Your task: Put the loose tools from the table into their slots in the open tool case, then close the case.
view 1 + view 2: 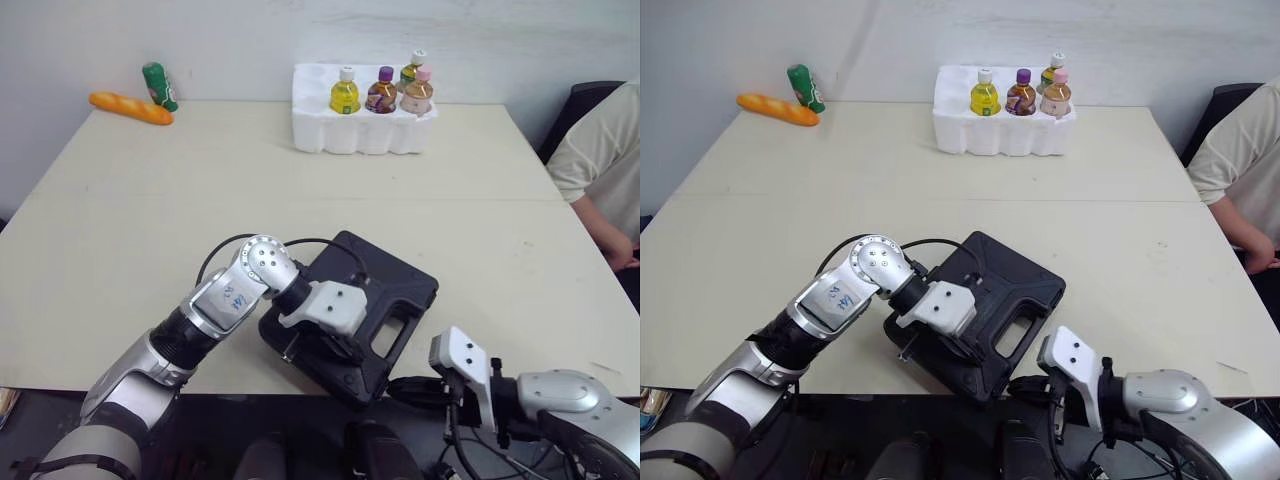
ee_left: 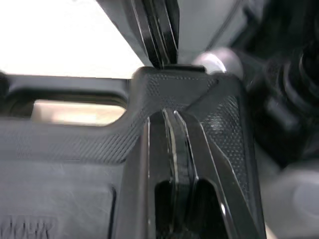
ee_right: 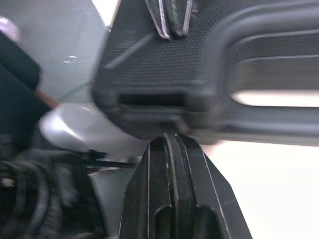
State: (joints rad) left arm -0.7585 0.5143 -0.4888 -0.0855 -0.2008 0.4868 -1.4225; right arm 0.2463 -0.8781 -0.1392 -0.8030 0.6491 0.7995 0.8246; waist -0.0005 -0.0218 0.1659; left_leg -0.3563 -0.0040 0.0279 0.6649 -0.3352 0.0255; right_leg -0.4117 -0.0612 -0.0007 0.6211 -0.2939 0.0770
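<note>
The black tool case [image 1: 375, 300] lies flat with its lid down at the near edge of the tabletop [image 1: 200, 200], set at an angle, its nearest corner hanging just over the rim. My left pincer [image 2: 169, 119] comes onto the case from its near-left side. Its two fingers [image 2: 164, 149] are pressed together, pinching nothing, with their tips against the textured lid just beside the handle opening [image 1: 393, 337].

My right pincer [image 3: 172, 137] sits just to the right of the case's overhanging corner. It is likewise pressed together and holds nothing, and its tip points left and slantwise down at the case's handle-side edge, close by the near corner. I cannot tell whether it touches the plastic.

Well beyond the case, at the far side of the tabletop, a white foam tray [image 1: 320, 130] holds four small bottles [image 1: 345, 92] standing upright. Far beyond the case and off to its left, a bread loaf [image 1: 130, 107] lies on the tabletop beside a green can [image 1: 158, 85]. A person [image 1: 605, 150] in a light shirt sits at the table's edge to the right of the case, well apart from it
</note>
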